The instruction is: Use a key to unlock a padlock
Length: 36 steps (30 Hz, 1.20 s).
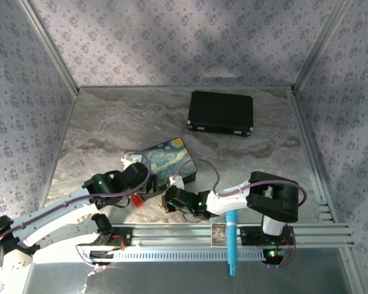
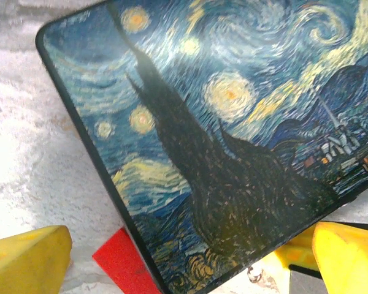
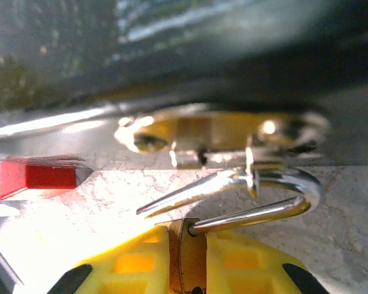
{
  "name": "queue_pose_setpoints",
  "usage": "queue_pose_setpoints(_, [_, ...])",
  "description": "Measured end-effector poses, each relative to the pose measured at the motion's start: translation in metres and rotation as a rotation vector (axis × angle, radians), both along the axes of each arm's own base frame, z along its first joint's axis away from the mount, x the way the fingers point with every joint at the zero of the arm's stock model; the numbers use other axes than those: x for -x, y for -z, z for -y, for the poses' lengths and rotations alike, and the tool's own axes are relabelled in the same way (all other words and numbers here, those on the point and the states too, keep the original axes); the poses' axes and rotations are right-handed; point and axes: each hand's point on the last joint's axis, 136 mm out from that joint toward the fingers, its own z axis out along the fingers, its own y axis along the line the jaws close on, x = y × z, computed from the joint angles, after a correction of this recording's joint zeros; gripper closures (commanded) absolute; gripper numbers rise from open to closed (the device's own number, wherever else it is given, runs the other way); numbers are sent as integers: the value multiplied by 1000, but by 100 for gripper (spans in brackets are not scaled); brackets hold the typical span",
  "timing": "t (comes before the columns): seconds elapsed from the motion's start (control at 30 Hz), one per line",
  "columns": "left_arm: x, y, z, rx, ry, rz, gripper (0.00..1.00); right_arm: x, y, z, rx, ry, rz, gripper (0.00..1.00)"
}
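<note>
The padlock is a small brass body clamped between the yellow fingers of my right gripper, which is shut on it. Its silver shackle stands swung open, and its curved end passes through the loop of the brass hasp on the painted box. The key is out of view. In the top view my right gripper sits at the middle of the box's near side. My left gripper is open, its yellow fingers spread on either side of the box's near corner.
A red block lies against the box's near left edge, also seen as the red block left of the hasp. A black case sits at the back right. A blue marker lies across the front rail.
</note>
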Motion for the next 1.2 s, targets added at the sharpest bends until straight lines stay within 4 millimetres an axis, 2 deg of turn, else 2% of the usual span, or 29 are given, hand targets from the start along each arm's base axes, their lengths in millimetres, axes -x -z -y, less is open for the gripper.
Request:
queue_pose_setpoints(0.13, [-8,0,7,-105,75,10,0,0,-1,2,-62,-4,8,98])
queue_pose_setpoints(0.33, [-10,20,23,-333,272,-5,1,3,-5,3,-162,-21,17,100])
queue_pose_setpoints(0.43, [-10,28,33,-421,356,-13,8,2,-2,9,-195,3,-8,100])
queue_pose_setpoints(0.67, [-11,33,58,-497,452,-31,34,-8,-1,17,-258,42,-39,100])
queue_pose_setpoints(0.73, [-11,33,61,-508,463,-34,38,-9,-1,18,-272,44,-41,100])
queue_pose_setpoints(1.0, [-13,38,72,-537,482,-54,39,-16,-4,26,-346,56,-53,100])
queue_pose_setpoints(1.13, [-13,53,69,-595,493,-95,41,-19,-5,28,-357,65,-54,100])
queue_pose_setpoints(1.2, [-12,52,70,-600,497,-92,41,-19,-5,28,-359,67,-54,100])
